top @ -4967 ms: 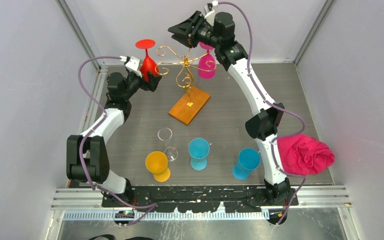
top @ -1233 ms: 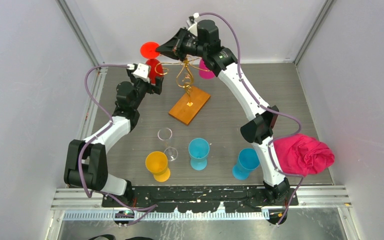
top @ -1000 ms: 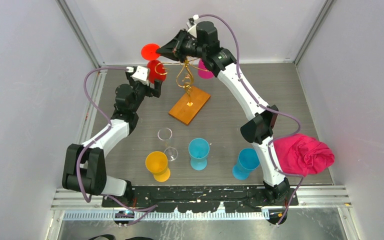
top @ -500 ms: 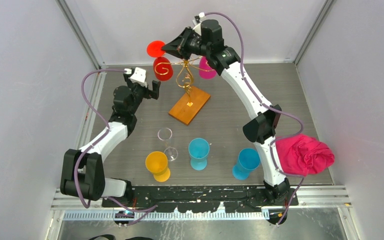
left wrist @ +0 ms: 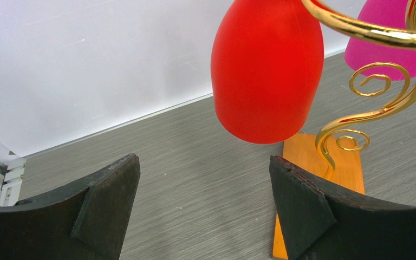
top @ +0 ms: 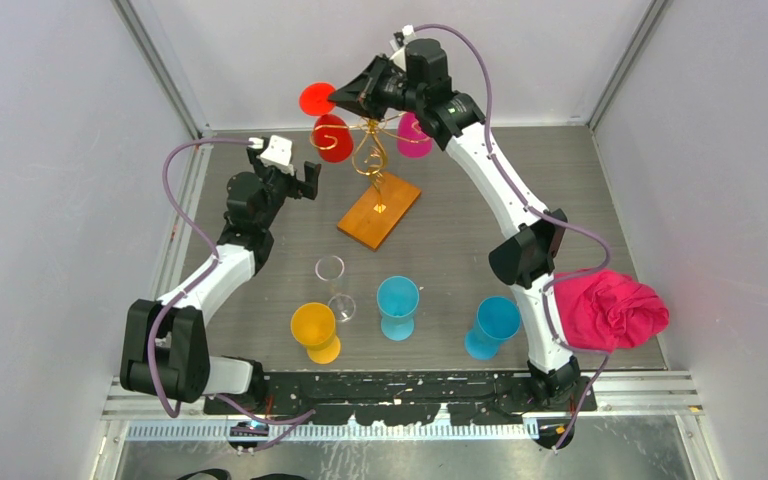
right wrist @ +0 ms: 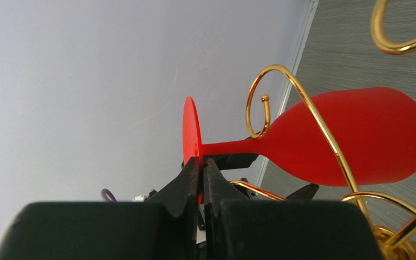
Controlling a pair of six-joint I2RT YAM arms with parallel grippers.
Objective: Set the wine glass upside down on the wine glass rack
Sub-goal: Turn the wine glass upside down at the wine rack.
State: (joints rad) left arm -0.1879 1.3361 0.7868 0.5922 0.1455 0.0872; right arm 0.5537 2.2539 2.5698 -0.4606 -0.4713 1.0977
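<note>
On the left we see the left gripper (top: pixel 298 181) with its fingers spread wide and nothing between them. It stands apart from the glass, near the table's far-left corner. In its wrist view only the two dark fingertips (left wrist: pixel 108 200) show, and the lower edge cuts off the rest.

Just to the right hangs the red wine glass (top: pixel 330 138), foot up and bowl down, beside the curled left arm of the wine glass rack (top: pixel 372 150). The left wrist view cuts off its stem and foot at the top edge. From the right wrist, the stem of the red wine glass (right wrist: pixel 352 135) passes a gold curl and a wire crosses in front of the bowl. We cannot tell whether the foot bears on the wire.

The right gripper (top: pixel 338 99) is pressed closed on the rim of the red foot disc, seen edge-on between its fingers (right wrist: pixel 187 187).

Further right, a pink glass (top: pixel 415 135) hangs from the rack, partly hidden by the right arm.

Five seconds ago the left gripper clasped the red bowl left of the rack, while the right one hung open above. Since then the glass has shifted right to the rack, the left fingers have let go and drawn back, and the right fingers have taken the foot.
</note>
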